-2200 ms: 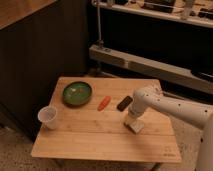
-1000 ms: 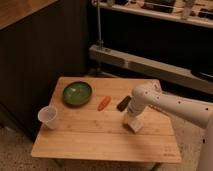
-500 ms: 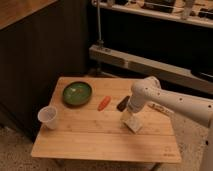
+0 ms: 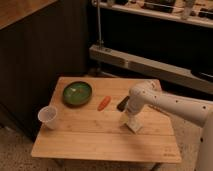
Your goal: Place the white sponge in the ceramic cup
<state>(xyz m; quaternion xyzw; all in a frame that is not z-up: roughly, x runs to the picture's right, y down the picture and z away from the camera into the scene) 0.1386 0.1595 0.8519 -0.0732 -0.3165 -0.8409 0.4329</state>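
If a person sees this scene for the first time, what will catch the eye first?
The white robot arm reaches in from the right, and its gripper is down at the small flat whitish sponge on the right half of the light wooden table. After that, the eye goes to the round green bowl at the back left. The small whitish ceramic cup stands alone near the left edge, well apart from the sponge.

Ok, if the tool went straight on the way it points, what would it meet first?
The sponge, most likely. The tool points down over the right half of the table, directly above that white pad, and may be touching it; depth is unclear.
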